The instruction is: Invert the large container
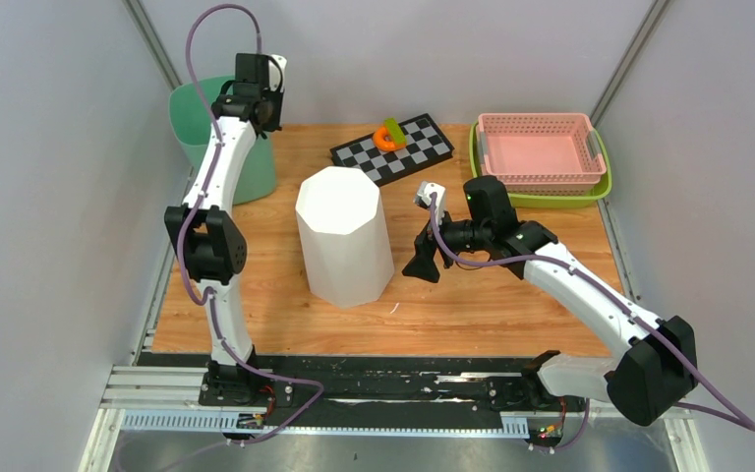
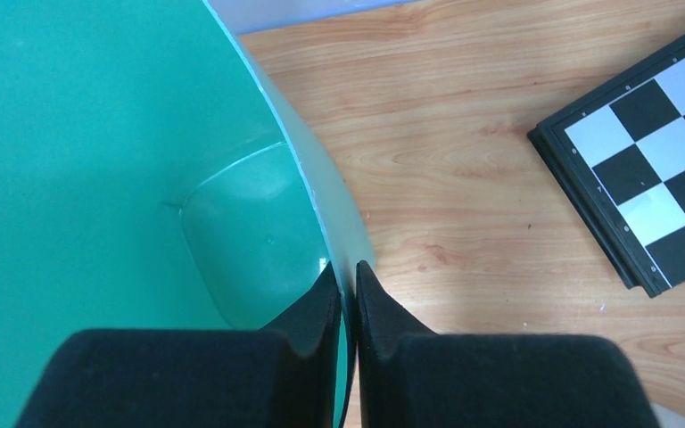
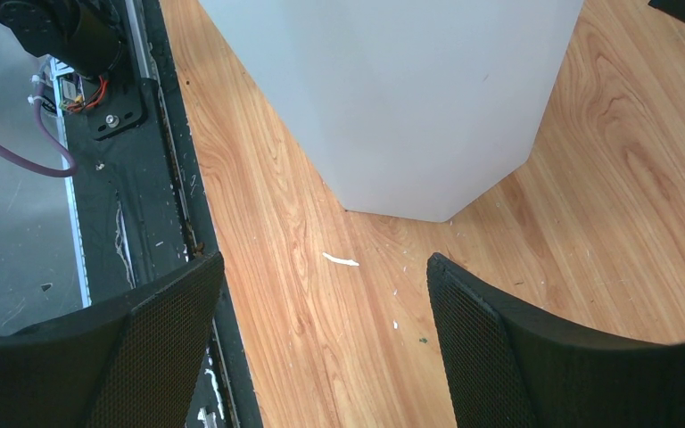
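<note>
1. Green bin (image 1: pixel 189 123) is your job. It sits mouth up at the far left corner of the table (image 1: pixel 511 315), so work out to it from the near side.
2. Nearest you, the right claw (image 3: pixel 321 267) hangs released, fingers wide, just beside the white tub (image 1: pixel 344 236) and touching nothing.
3. Farther out, the left claw (image 2: pixel 348 281) is clenched on the bin's rim, one finger inside and one outside.
4. The wall is thin, smooth plastic, so it is likely light, a little flexible and slippery. The rim looks like the sensible hold, but expect the bin to swing.
5. Only the left wrist view shows that pinch. The top view hides it behind the arm, yet shows part of the bin's hollow and places the chessboard (image 1: pixel 393 149) nearby.
</note>
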Robot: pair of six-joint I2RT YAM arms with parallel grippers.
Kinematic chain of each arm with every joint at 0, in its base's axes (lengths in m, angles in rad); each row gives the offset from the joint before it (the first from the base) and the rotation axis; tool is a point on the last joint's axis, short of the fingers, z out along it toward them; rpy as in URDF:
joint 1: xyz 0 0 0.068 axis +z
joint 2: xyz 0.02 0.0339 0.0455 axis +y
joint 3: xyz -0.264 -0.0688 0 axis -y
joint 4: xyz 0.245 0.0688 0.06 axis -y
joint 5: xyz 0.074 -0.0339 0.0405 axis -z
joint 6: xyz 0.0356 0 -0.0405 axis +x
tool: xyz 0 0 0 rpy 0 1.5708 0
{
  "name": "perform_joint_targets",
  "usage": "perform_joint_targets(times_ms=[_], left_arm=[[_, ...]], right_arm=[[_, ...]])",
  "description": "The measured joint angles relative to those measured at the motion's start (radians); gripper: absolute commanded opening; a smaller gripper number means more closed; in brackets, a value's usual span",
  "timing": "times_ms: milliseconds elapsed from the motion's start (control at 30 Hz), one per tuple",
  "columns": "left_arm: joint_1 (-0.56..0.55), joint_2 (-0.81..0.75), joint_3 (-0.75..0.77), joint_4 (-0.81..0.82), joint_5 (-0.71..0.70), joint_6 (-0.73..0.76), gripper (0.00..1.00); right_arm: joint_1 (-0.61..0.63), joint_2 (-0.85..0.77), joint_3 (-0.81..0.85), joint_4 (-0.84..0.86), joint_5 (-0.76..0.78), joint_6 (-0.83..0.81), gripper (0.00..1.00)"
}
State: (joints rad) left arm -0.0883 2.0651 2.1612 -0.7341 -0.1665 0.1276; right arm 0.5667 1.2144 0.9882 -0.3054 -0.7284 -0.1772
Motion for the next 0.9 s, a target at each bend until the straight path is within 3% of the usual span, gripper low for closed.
perform_joint_targets(times_ms=[500,900], left_arm=[[0.0,-0.259,-0.043,0.008,0.132,0.022,0.0],[-0.019,-0.523,-0.046,0.032,0.371,-0.01,0.0]], right_arm=[[0.0,0.037,0.0,0.009,0.009,0.019,0.87],[-0.033,0.179,0.071,0.018,0.07,0.063,0.85]])
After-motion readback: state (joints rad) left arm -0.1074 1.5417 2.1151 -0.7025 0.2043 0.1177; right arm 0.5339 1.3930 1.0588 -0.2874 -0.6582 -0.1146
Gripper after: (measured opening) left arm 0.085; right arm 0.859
